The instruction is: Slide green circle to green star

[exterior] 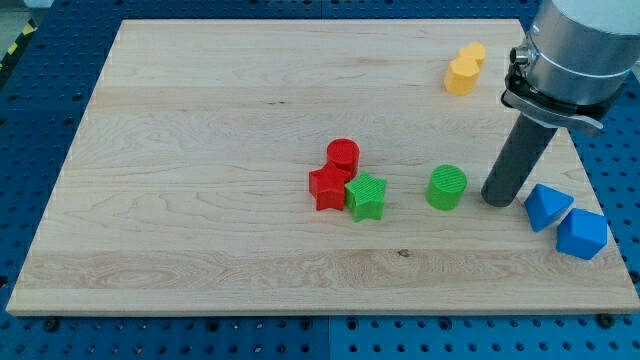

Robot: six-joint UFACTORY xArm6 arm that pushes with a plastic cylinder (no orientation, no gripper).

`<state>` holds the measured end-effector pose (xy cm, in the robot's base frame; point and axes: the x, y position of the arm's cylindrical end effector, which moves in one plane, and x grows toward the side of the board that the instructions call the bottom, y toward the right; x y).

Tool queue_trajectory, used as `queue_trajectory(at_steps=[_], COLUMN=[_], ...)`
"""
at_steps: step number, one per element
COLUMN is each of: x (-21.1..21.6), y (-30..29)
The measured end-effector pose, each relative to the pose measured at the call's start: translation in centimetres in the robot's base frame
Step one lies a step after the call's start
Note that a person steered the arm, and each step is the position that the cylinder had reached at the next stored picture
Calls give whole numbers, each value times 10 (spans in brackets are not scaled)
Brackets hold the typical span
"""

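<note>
Tip [497, 199] just right of green circle [446, 187], not touching; no jaws, nothing held. Best pushed straight leftward through circle's centre toward green star [366, 196].

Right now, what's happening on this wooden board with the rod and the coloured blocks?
My tip rests on the wooden board, just to the view's right of the green circle block, not clearly touching it. The green star block lies further left, beside two red blocks; the circle hasn't reached it.
</note>
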<state>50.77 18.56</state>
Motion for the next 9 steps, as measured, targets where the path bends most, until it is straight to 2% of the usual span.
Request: queue_trajectory(at_steps=[3, 5, 6, 8, 9], x=[10, -17, -19, -40, -40], y=[-7, -55, -28, -79, -82])
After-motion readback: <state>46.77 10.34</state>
